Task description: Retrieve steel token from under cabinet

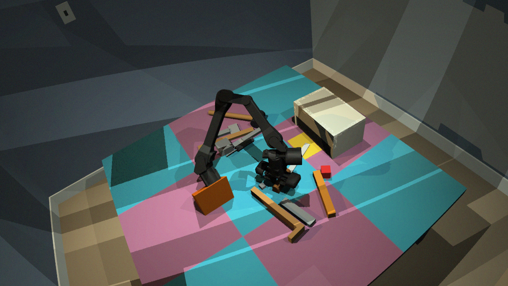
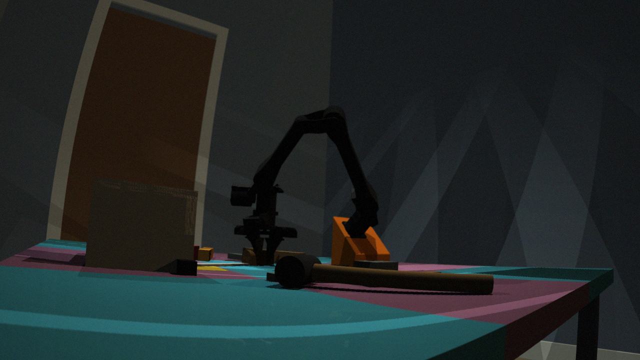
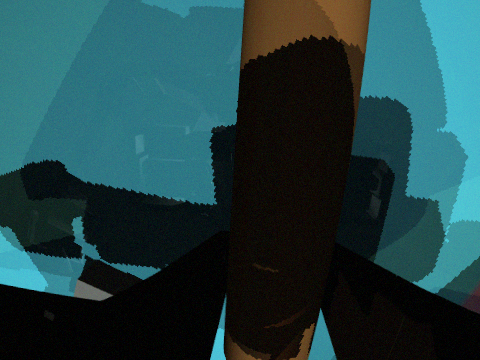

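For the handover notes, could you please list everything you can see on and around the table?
Cabinet: one, off-white, on the table
Marked area: one, yellow, in front of the cabinet
Red cube: one, beside an orange bar
Orange bar: one, near the cube
L-shaped stick: one, tan, near the table's middle
Grey bar: one, beside the L-shaped stick
Mallet: one, brown handle, dark head, behind the arm in the top view
Grey and tan pieces: several, overlapping, count unclear, near the mallet
Door: one, brown, far wall
Held tool: one, brown round handle, pale blade reaching the marked area
Arm: one, black, orange base
Gripper: one, black, shut on the held tool
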Available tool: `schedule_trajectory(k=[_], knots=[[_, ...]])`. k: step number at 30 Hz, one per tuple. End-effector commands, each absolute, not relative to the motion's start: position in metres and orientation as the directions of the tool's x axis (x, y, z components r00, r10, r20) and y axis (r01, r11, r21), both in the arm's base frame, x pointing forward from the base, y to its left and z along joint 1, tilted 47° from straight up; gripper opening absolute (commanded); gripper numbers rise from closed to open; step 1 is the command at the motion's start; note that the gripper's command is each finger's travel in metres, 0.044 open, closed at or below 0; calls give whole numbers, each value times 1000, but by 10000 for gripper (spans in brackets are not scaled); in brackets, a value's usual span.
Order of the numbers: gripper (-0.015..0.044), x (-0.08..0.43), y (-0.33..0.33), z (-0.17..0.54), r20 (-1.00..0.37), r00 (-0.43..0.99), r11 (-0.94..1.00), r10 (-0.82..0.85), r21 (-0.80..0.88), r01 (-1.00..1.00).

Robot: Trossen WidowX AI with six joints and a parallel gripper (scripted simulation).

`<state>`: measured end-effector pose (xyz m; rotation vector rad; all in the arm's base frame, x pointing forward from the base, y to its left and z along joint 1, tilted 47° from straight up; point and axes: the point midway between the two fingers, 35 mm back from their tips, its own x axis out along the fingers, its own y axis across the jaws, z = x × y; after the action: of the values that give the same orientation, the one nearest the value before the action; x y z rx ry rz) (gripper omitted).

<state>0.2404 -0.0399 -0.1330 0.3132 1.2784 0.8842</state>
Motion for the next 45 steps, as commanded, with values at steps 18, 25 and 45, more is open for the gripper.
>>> schedule_trajectory(k=[18, 25, 45], knots=[[0, 247, -25, -115, -694, 29, 636, 719, 641, -430], [0, 249, -20, -109, -694, 29, 635, 720, 641, -432], [0, 255, -4, -92, -693, 29, 633, 721, 641, -434]])
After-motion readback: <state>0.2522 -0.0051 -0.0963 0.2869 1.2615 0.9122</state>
